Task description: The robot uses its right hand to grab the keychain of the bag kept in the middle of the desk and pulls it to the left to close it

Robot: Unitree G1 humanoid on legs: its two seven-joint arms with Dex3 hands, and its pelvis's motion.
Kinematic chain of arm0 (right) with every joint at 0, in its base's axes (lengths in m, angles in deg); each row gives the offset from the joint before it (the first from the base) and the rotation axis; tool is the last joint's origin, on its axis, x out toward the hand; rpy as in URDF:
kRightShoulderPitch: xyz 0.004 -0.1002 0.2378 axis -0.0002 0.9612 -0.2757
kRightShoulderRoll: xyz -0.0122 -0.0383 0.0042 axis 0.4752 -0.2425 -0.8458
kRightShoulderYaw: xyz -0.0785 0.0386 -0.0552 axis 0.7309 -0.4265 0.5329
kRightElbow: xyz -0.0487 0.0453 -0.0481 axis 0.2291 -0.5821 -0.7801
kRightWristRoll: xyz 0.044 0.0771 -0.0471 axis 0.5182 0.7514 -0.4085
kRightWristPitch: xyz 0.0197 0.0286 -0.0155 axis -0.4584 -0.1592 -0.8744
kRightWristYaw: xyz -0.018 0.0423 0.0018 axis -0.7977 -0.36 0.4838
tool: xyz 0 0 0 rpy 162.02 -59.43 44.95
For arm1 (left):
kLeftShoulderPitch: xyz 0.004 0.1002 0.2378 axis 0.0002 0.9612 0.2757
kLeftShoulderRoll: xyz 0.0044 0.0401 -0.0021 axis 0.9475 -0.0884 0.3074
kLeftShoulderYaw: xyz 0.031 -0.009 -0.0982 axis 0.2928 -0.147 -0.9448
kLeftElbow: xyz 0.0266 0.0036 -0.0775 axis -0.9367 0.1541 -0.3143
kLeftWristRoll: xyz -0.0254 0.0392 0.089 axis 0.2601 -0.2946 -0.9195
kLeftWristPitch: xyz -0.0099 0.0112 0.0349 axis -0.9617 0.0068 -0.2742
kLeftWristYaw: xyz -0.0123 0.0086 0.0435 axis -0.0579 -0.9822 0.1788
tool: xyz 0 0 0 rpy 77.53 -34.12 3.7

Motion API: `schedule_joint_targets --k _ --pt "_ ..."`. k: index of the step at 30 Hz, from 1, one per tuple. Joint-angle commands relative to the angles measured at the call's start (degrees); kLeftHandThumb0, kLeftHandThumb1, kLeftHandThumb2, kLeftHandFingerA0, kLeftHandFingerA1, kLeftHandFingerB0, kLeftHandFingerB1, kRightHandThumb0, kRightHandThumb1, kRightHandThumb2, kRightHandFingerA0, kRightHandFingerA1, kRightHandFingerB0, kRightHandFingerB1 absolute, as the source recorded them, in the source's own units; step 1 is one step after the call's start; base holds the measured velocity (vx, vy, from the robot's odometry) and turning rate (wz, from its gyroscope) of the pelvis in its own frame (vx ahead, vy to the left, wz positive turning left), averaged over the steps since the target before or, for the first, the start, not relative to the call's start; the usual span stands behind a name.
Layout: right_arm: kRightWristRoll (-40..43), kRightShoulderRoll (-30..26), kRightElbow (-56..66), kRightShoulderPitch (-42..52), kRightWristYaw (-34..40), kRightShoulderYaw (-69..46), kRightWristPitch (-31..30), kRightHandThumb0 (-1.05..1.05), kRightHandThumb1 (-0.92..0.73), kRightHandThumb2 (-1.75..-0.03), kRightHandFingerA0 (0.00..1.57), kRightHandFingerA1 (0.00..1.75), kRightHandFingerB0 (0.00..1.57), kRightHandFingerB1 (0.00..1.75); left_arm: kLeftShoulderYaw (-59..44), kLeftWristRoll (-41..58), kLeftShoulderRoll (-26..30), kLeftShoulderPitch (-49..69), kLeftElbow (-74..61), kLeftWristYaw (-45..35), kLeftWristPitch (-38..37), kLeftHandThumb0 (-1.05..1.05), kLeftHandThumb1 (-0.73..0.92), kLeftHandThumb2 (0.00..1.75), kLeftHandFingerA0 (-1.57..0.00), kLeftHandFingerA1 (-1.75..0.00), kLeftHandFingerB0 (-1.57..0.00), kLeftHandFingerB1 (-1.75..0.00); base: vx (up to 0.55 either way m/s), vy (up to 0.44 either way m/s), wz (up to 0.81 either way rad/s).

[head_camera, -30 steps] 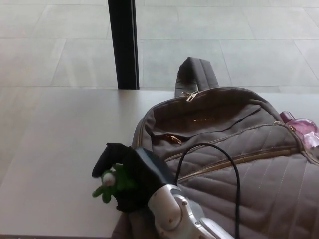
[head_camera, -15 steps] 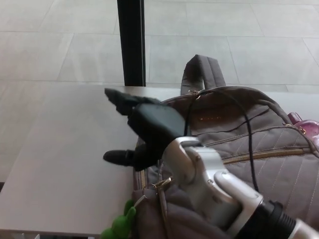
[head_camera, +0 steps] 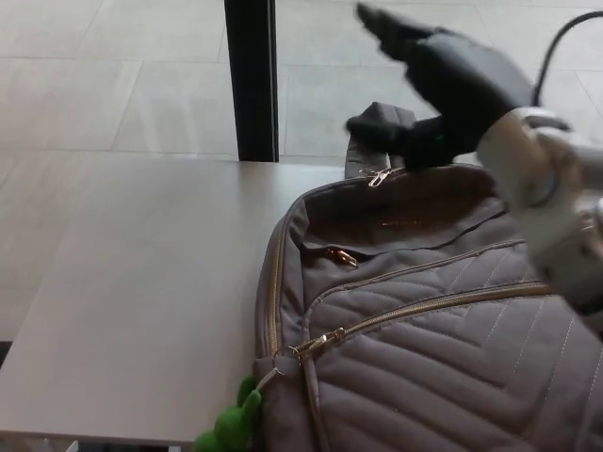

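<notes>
right hand (head_camera: 443,85) hovers empty, fingers spread, over the top of the bag (head_camera: 424,320), green keychain (head_camera: 231,426) dangles well below and left of it at the desk (head_camera: 141,282) edge, zip looks closed so pull seems done, next just clear the arm.

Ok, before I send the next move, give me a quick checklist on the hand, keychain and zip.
1. right hand free: ok, open above the top of the bag, holding nothing.
2. green keychain let go: ok, it hangs at the bag's left corner by the front edge of the desk.
3. zipper pull at the left end: ok.
4. zip shut along its length: cannot tell; it looks shut, but its right end is hidden behind the forearm.
5. left hand clear: cannot tell, not in view.
</notes>
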Motion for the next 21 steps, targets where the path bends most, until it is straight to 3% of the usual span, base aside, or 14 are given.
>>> schedule_joint_targets --k 1,2,3,4,5,21 --pt "9.3 -26.1 0.1 3.0 -14.8 -26.3 -3.8 -1.05 -0.79 -1.18 0.0 0.11 0.0 0.04 -1.4 0.4 0.6 2.3 1.0 0.6 -1.6 -0.67 0.8 0.64 -0.62 -0.52 -0.46 -0.43 0.0 0.0 0.0" --pt "9.7 -26.7 0.0 3.4 -15.0 -27.1 -4.0 -1.05 -0.79 -1.18 0.0 0.11 0.0 0.04 -1.4 0.5 0.7 2.4 1.0 0.5 -1.7 -0.67 0.8 0.64 -0.62 -0.52 -0.46 -0.43 0.0 0.0 0.0" --pt "13.7 -29.7 -2.8 9.2 -15.4 -37.5 -2.7 -0.86 -0.87 -0.75 0.0 0.0 0.01 0.26 -1.0 -0.1 0.8 2.7 0.9 0.8 -2.0 -0.66 0.81 0.64 -0.64 -0.53 -0.47 -0.43 0.0 0.0 0.0" --pt "14.3 -30.1 -3.0 10.0 -15.6 -38.7 -2.6 -0.86 -0.87 -0.75 0.0 0.0 0.01 0.26 -1.0 -0.1 0.8 2.7 0.8 0.8 -2.0 -0.66 0.81 0.64 -0.64 -0.53 -0.47 -0.43 0.0 0.0 0.0" --pt "15.3 -32.0 -4.7 15.5 -17.0 -47.0 -2.8 -1.05 -0.74 -1.1 0.0 0.12 0.1 0.23 -1.0 -0.1 0.9 2.8 0.6 0.8 -1.6 -0.66 0.81 0.64 -0.64 -0.53 -0.47 -0.43 0.0 0.0 0.0" --pt "17.9 -33.1 -3.3 20.9 -17.9 -52.1 -2.8 -1.05 -0.74 -1.1 0.0 0.12 0.1 0.23 -1.0 -0.1 1.9 2.3 0.6 0.4 -0.9 -0.66 0.81 0.64 -0.64 -0.53 -0.47 -0.43 0.0 0.0 0.0"
